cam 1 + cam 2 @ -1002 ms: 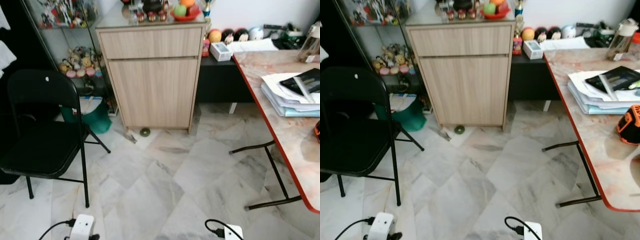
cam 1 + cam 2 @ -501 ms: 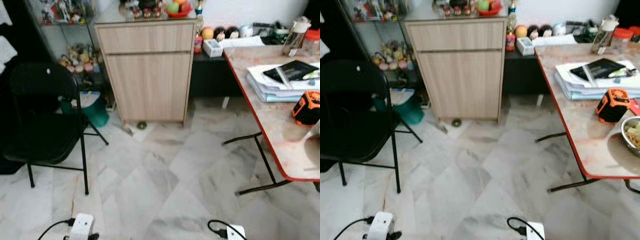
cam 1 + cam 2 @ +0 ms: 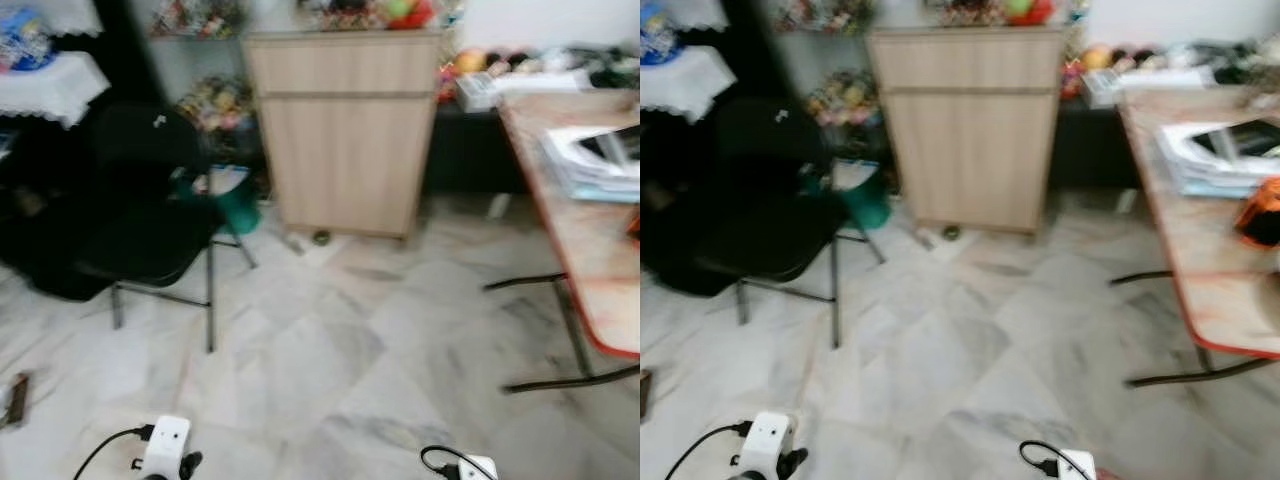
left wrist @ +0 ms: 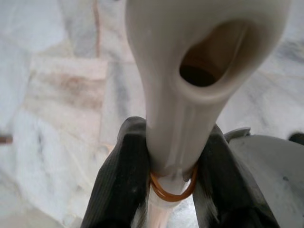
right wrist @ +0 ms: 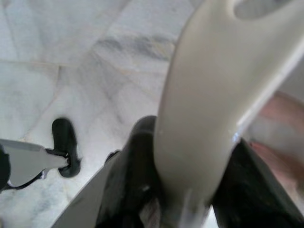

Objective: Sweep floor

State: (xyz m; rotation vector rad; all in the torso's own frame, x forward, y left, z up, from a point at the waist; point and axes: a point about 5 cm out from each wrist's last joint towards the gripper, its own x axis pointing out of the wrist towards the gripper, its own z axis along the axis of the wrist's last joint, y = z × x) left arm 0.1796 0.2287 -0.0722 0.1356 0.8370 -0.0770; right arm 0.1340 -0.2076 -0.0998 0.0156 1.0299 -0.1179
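Note:
In the left wrist view my left gripper [image 4: 171, 159] is shut on a cream plastic handle [image 4: 190, 71] that has a hanging hole at its end and an orange rubber band [image 4: 172, 187] just below the fingers. In the right wrist view my right gripper [image 5: 187, 166] is shut on a second cream handle [image 5: 213, 95]. Both hang over the pale marble floor [image 3: 330, 360]. What is at the lower ends of the handles is hidden. A small green round scrap [image 3: 321, 237] and a grey scrap [image 3: 292, 243] lie on the floor at the foot of the cabinet.
A black folding chair [image 3: 150, 235] stands at the left, a wooden cabinet [image 3: 345, 130] straight ahead, and a red-edged table [image 3: 590, 230] with papers at the right. A green bin [image 3: 235, 205] sits beside the cabinet. A small brown object [image 3: 12, 398] lies at the left edge.
The whole picture has shifted right and blurred, so the camera has turned left. More floor left of the chair and a white cloth-covered stand have come into view.

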